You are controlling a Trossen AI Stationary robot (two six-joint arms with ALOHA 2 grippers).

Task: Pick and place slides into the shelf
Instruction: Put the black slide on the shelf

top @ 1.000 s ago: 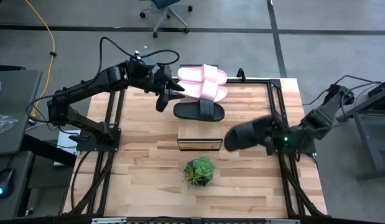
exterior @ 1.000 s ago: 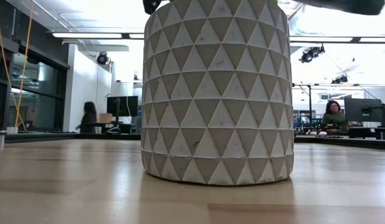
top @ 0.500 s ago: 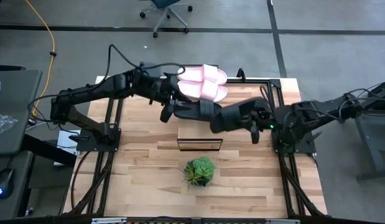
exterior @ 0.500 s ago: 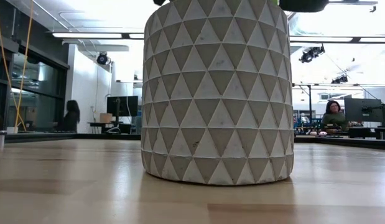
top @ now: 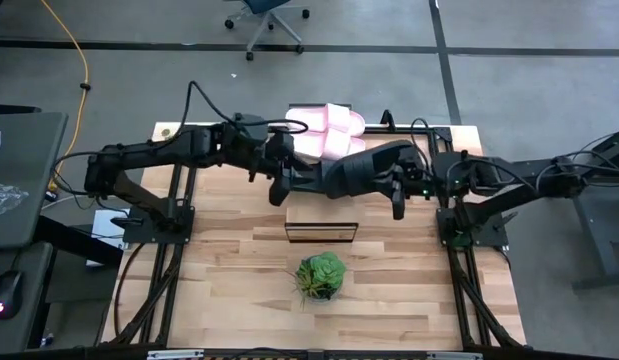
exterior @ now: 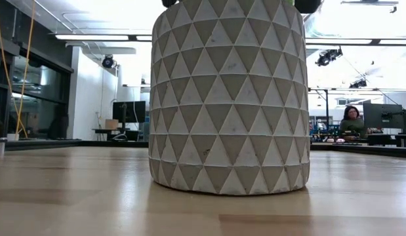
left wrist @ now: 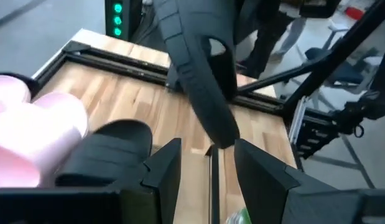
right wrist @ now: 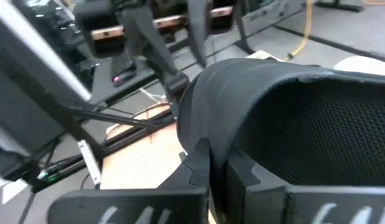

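Pinched shut on the edge of a black slide (top: 361, 168), the right gripper (top: 400, 186) is carrying it over the far half of the table (top: 229, 270), from the right side toward the middle. Its arm is reaching in nearly level across the table. The left gripper (top: 281, 186) is hanging with its fingers parted and nothing between them, just beside the other black slide (left wrist: 108, 155), which is lying flat on the shelf (top: 322, 231).

In the high view the carried slide's long axis is running roughly across the table, close to the line of the resting slide beneath it, and its left end is reaching almost to the left gripper. The left wrist view shows it tilted on edge in the air just ahead of the parted fingers (left wrist: 164, 163), with the resting slide to one side and the pink slides (top: 327, 133) beyond, at the shelf's far end.

The coming move probably turns on this: the free stretch of shelf lies toward the plant (top: 321, 274), on the near side of the resting slide, so the carried one likely needs to come nearer and flatten before it is set down. The right arm is the one placed to do it.
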